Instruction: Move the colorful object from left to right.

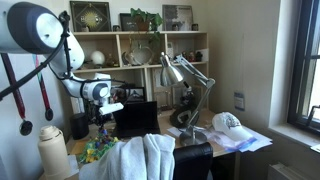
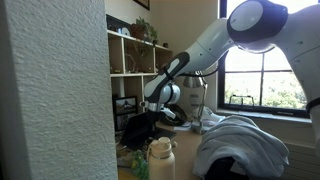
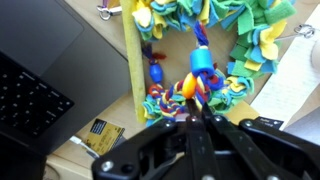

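The colorful object (image 3: 215, 45) is a ring of bright fabric strips, with a beaded rope toy over it. It lies on the desk, just beside a laptop. It also shows in an exterior view (image 1: 97, 148). In the wrist view my gripper (image 3: 195, 112) is shut, and its fingertips point at the orange and red pieces of the rope toy. They pinch a strand. In both exterior views the gripper (image 1: 106, 118) (image 2: 152, 112) hangs low over the desk.
An open black laptop (image 3: 40, 80) lies beside the ring. A white garment (image 1: 150, 155) hangs over a chair back. A desk lamp (image 1: 185, 75), a white cap (image 1: 228, 123), a bottle (image 2: 160, 160) and a shelf unit (image 1: 140, 55) are nearby.
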Action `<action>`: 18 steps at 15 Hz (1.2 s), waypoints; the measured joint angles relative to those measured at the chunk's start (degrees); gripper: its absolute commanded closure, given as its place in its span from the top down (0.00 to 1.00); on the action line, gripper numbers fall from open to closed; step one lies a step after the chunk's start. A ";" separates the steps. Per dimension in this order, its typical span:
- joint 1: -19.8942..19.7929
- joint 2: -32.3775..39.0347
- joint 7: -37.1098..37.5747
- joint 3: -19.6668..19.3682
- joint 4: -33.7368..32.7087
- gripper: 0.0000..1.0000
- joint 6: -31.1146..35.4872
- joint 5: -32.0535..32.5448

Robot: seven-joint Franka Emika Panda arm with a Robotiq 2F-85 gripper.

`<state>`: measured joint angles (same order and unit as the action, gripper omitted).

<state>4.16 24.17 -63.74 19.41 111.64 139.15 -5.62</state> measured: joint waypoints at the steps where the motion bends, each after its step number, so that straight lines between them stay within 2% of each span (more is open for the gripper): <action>1: -0.02 -1.34 -0.02 0.00 0.43 0.02 -0.07 -0.54; 7: -0.75 -9.47 -0.14 -0.18 2.01 0.02 -0.10 -6.20; 10: -1.45 -13.02 -0.21 -1.83 2.10 0.02 -0.08 -9.67; 14: -2.32 -16.21 0.04 -6.87 2.10 0.02 0.39 -10.59; 18: -3.67 -15.57 1.72 -12.81 2.22 0.02 4.61 -8.44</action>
<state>0.49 8.60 -62.01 6.59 113.86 143.76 -14.06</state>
